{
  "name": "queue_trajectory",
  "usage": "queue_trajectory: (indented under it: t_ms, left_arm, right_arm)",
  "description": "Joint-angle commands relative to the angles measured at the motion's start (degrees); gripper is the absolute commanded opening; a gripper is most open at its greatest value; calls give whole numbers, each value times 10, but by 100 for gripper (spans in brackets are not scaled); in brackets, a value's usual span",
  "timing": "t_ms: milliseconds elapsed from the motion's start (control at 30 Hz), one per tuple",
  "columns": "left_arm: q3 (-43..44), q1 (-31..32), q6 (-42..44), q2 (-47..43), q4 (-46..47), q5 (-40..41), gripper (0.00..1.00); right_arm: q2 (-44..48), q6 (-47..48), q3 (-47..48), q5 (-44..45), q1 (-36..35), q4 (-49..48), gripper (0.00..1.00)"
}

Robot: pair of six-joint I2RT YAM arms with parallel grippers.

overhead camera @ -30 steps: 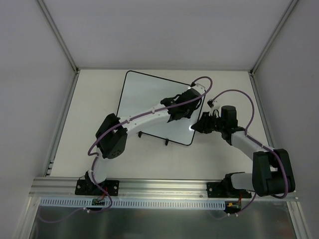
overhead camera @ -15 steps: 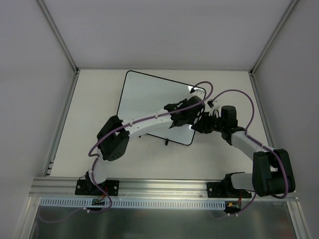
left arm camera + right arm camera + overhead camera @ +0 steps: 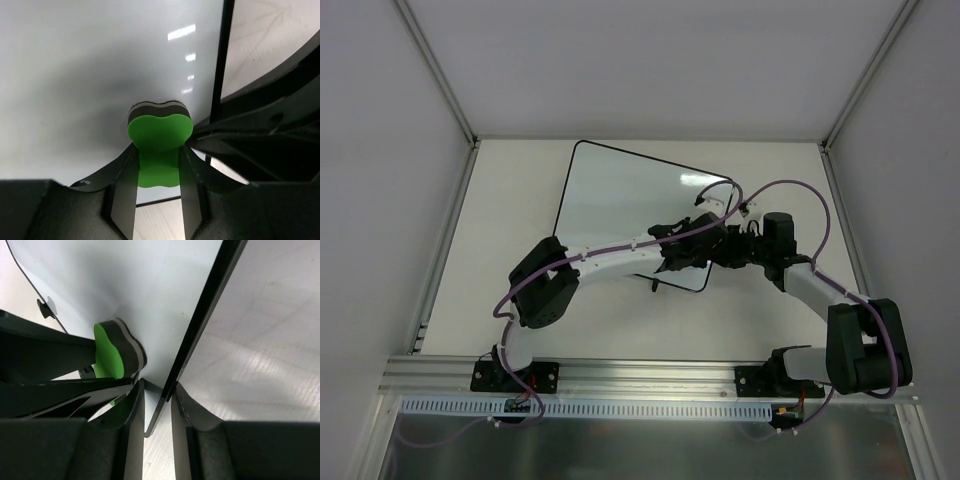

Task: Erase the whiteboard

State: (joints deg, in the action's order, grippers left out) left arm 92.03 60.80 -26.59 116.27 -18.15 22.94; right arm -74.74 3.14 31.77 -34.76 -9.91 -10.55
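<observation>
While the eraser (image 3: 160,131) is wiping: right gripper (image 3: 157,390) is pinching the board (image 3: 620,195) rim at its near-right corner, gap narrow, one finger on each side of the black edge. Judged as bracing, so the board is not sliding under the wipe.
Left gripper (image 3: 159,155): holding the green eraser tight, dark felt face pressing on the white surface just inside the right rim.
Why that hold: green back is sitting between the fingers and felt is facing out, so the arm is pushing pad-first over the board.
Board place: lying mid-bench toward the far edge, turned a little, right rim facing the bench's right edge. A black foot (image 3: 654,284) is showing on its near side.
Flat or tipped: cannot tell.
Marks: no writing is showing in any view, only glare and arm shadow. Judging the task as nearly done, with the wipe working the corner.
Crowding: both grippers are meeting at the same corner, left just beside right. Risk is fingers knocking together or the eraser catching the rim.
Bench (image 3: 510,230): off-white, matte, faint grain showing in the right wrist view.
Room: plain white walls (image 3: 640,60), metal corner posts (image 3: 445,75), a metal rail (image 3: 650,372) running along the near edge.
</observation>
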Motion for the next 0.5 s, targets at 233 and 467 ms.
queue_trajectory:
  t_ms: [233,467]
  left_arm:
    - [-121,-22,-30,-27,-46,30,0]
    - [-125,-28,21,-77,-46,79,0]
  right_arm:
    - [2,42,11,-8,-17,-4,0]
    - [-3,41,15,-8,-17,-4,0]
